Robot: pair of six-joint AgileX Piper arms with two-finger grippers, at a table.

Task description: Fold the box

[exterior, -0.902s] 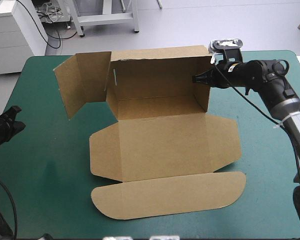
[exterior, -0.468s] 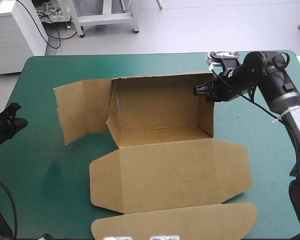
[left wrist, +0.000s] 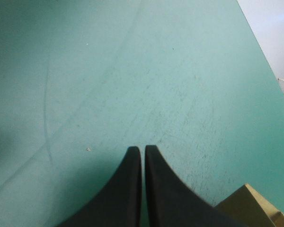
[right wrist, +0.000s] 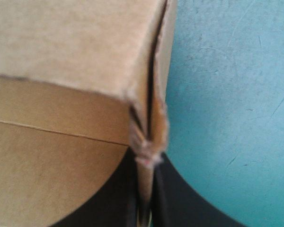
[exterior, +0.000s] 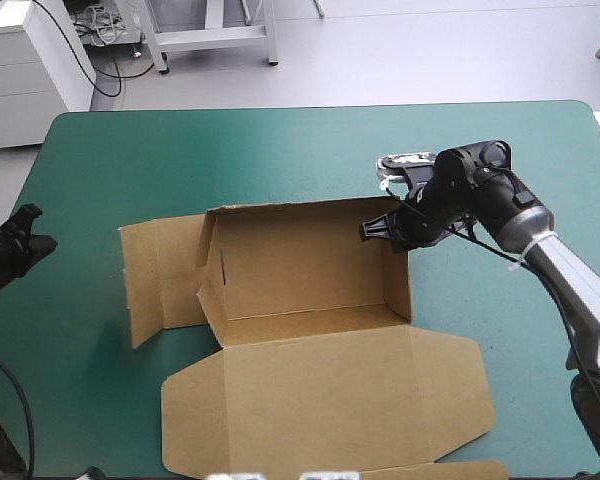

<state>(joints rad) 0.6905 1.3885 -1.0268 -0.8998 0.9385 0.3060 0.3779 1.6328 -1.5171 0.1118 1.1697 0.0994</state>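
Teal-green table (exterior: 180,160) carries the brown box (exterior: 310,325) at its middle, reaching to the near edge. Rear wall (exterior: 300,255) and right side wall (exterior: 400,285) stand upright. Left flap (exterior: 158,280) is spread outward, and front panel (exterior: 320,400) lies flat. Right jaws are clamped on the top far corner of the right side wall. Left jaws are closed on nothing, over bare table by its left edge.

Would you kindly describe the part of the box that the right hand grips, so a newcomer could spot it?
On the teal-green table sits the brown box, back wall raised. At its far right corner, the right hand is shut on the top of the right side wall; the left flap splays outward, untouched.
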